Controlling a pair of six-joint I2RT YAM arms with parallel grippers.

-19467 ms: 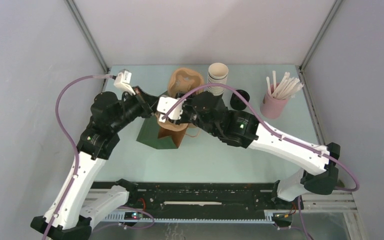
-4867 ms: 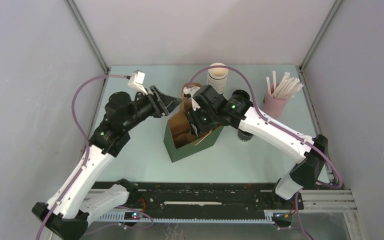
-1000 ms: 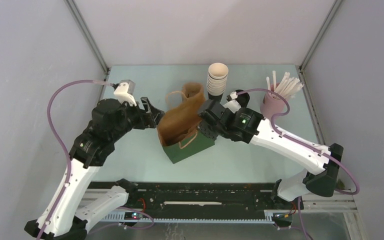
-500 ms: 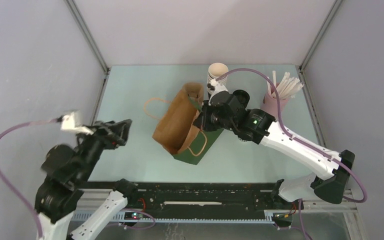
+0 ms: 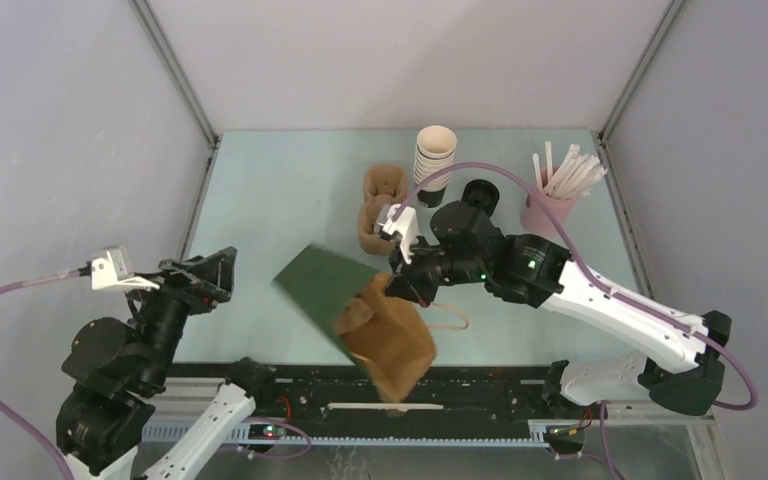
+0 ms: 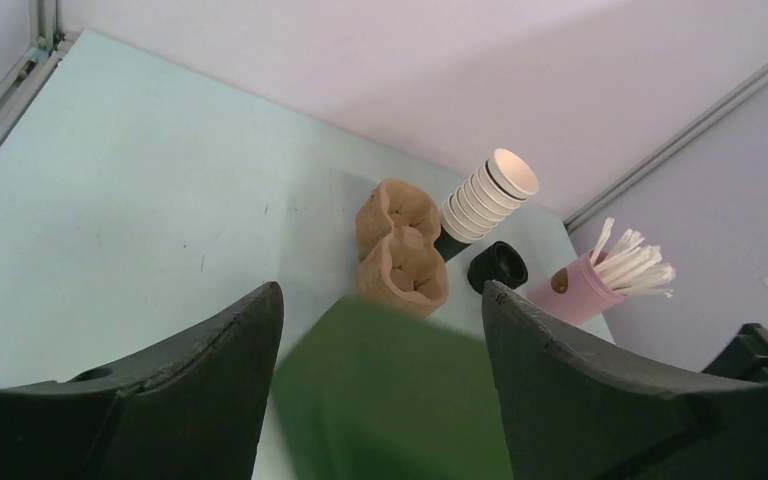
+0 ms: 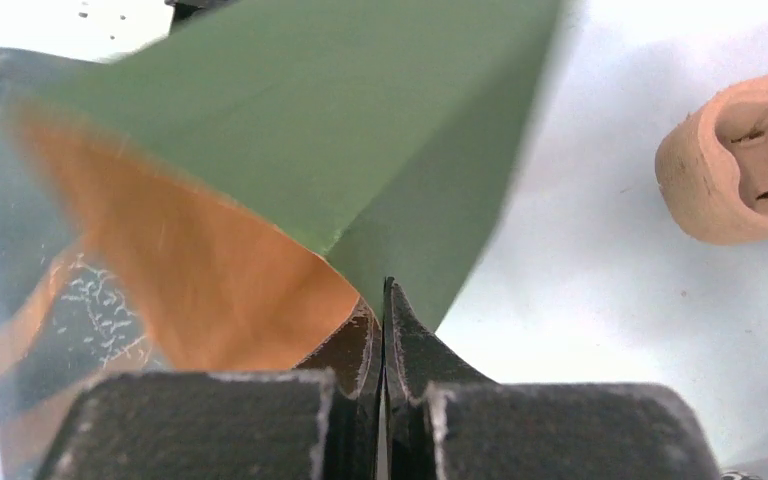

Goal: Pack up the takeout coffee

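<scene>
The takeout coffee does not show in any view. The green paper bag [image 5: 325, 285] with a brown inside hangs tilted above the near middle of the table, its mouth turned toward the front edge. My right gripper [image 5: 397, 278] is shut on the bag's rim. The right wrist view shows the jaws [image 7: 384, 290] pressed together on the bag [image 7: 360, 130] edge. My left gripper [image 5: 215, 272] stands open at the near left, apart from the bag. Between its fingers the left wrist view [image 6: 382, 290] shows the blurred green bag [image 6: 390, 400] farther off.
A brown pulp cup carrier [image 5: 382, 205] lies at the back middle. Beside it stand a tall stack of white-rimmed cups [image 5: 435, 155], a squat stack of black lids [image 5: 480, 195] and a pink cup of white sticks [image 5: 552, 195]. A metal rail runs along the table's front edge.
My right gripper shut on the bag's rim, lifted the bag off the table and swung it toward the front edge, tipping it over. My left arm drew back to the near left.
</scene>
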